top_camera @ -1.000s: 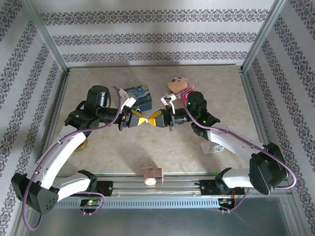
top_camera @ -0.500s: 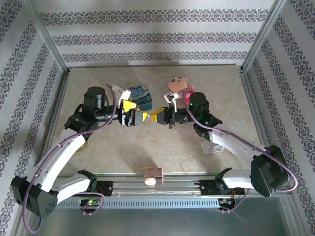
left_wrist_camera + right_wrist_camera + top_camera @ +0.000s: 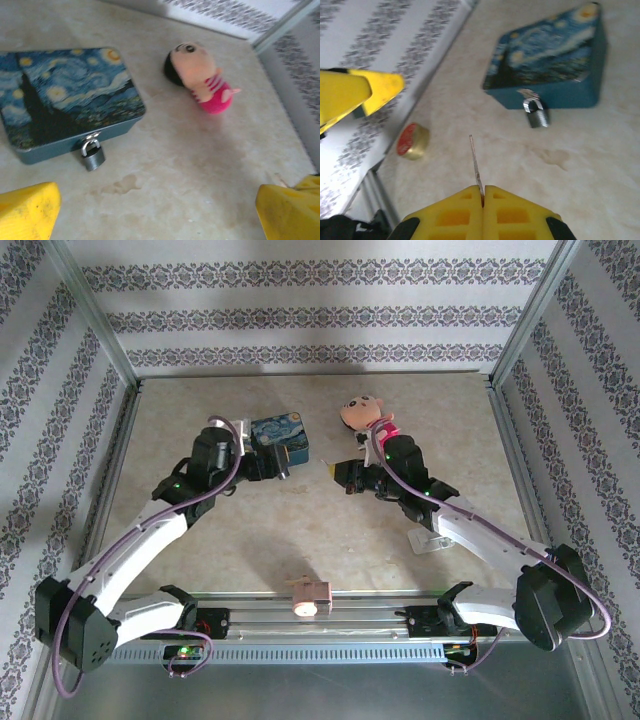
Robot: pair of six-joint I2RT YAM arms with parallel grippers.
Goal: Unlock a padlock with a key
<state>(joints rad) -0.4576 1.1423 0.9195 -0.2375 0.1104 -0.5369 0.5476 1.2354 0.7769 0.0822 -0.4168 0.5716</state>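
The small dark grey padlock (image 3: pixel 93 156) with its silvery shackle hangs from the hasp on the front of the blue starry-night tin (image 3: pixel 60 100). The same padlock (image 3: pixel 536 113) hangs on the tin ahead of my right gripper. My right gripper (image 3: pixel 483 192) is shut on a thin metal key (image 3: pixel 475 161) that points up from the fingertips, well short of the padlock. My left gripper (image 3: pixel 160 220) is wide open and empty, with its yellow fingers (image 3: pixel 25 215) at the frame corners, hovering in front of the tin. In the top view the left gripper (image 3: pixel 270 462) and the right gripper (image 3: pixel 336 473) face each other, apart.
A pink doll (image 3: pixel 362 417) lies behind the right gripper, to the right of the tin (image 3: pixel 282 434). A round gold and red roll (image 3: pixel 413 141) sits on the table's left side. A pink object (image 3: pixel 308 595) rests at the front rail and a white bracket (image 3: pixel 432 540) under the right arm.
The two grippers were touching tip to tip in the middle; they have separated. The left arm swung back toward the tin and turned downward. The right gripper kept the key.
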